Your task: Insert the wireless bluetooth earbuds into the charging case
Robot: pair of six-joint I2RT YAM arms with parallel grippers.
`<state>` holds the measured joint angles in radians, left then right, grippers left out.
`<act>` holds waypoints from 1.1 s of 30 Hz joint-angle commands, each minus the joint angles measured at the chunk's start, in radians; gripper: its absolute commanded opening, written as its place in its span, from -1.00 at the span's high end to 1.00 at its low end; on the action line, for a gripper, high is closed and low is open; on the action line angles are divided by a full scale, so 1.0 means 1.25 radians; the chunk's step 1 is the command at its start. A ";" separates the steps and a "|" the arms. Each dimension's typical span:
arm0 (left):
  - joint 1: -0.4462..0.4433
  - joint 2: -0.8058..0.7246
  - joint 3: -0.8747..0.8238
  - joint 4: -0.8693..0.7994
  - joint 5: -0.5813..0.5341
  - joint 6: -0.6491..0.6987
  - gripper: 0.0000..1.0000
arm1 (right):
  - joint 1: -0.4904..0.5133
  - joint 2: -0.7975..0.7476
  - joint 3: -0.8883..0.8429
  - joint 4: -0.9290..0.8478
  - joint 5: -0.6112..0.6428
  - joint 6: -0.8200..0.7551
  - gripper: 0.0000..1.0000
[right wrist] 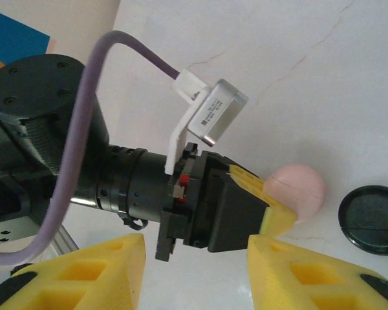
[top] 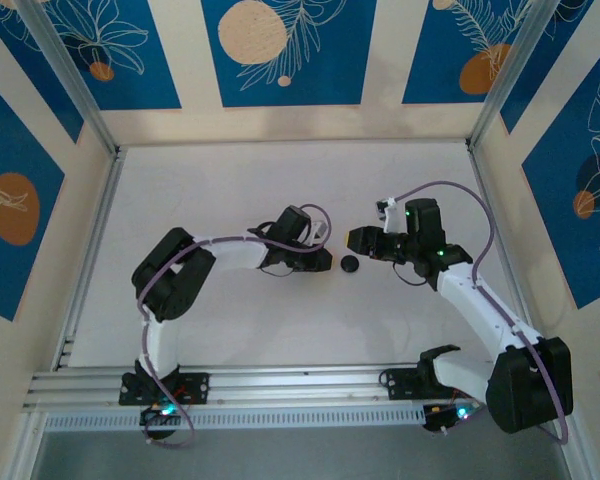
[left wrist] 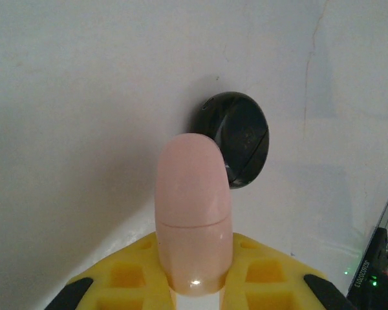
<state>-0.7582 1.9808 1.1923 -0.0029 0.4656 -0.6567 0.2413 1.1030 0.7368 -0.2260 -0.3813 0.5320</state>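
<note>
Left pincer (left wrist: 195,250): closed on the pink disc (left wrist: 194,194), yellow fingers pressing its two flat faces; the disc juts forward past the tips, edge toward my wrist camera, a thin seam crossing it. I take it for the charging case, lid shut. Whether its far edge rests on the table (top: 230,190) or hangs just above it, I cannot tell.

Right pincer (right wrist: 195,261): fingers partly open, nothing between them; it faces the left pincer from the opposite side, close by.

Black disc (left wrist: 239,135): lies flat on the table just beyond the pink disc and slightly to its right in the left wrist view; the two overlap there, so contact is uncertain. From above it sits in the gap between my two pincers, near both. A line runs across its face; likely a second case of the same kind.

Earbuds: too small for me to place with any confidence.

Relation that matters: the held disc's long axis points from left pincer toward right pincer, seam exposed ahead of the fingers; the right is the free arm and the near one, so opening or loading falls to it, approaching along that same line. Risk: nudging the black disc on the way in.
</note>
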 commanded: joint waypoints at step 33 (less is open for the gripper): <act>0.249 -0.671 -0.349 -0.157 -0.660 0.275 -0.99 | -0.122 0.020 -0.039 0.120 0.271 -0.248 -0.98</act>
<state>-0.4576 1.2377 0.8452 -0.2123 -0.1081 -0.4446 0.1108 1.1110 0.7284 -0.1715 -0.1612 0.3351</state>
